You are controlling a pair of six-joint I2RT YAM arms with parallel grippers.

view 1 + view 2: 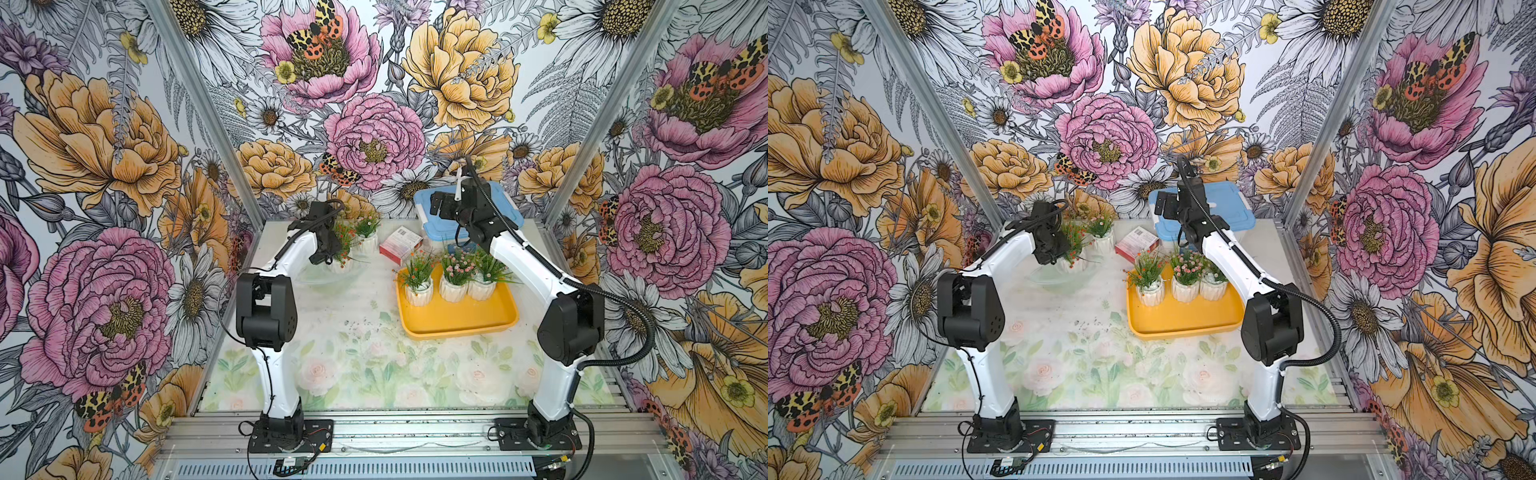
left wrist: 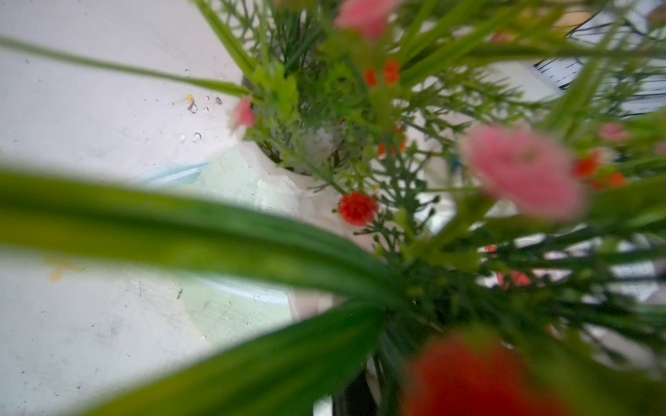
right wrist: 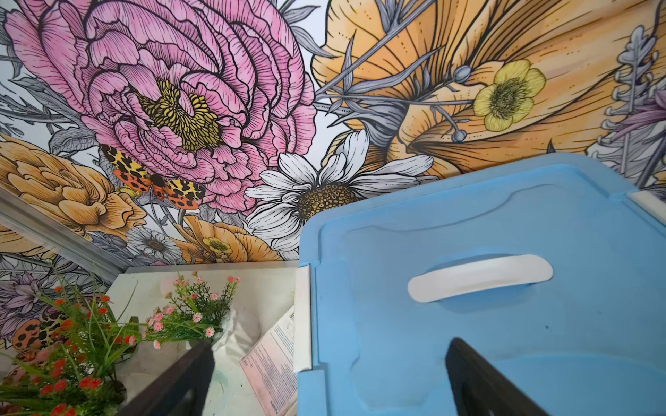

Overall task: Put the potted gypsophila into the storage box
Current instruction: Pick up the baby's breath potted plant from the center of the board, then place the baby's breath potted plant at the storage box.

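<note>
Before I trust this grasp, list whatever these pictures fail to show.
- Left claw: tips hidden behind its wrist and the orange-red gypsophila in both top views. Blurred leaves fill the left wrist view, so what it grips is unclear.
- Rightmost pot in the yellow tray: partly behind the right arm in both top views.
- Pink box: print too small in every view.
- Blue-lidded container: contents sealed from every view.

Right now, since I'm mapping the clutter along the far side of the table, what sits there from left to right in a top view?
Pot with orange-red blossoms → pot with pink blossoms → small carton → blue-lidded box.
</note>
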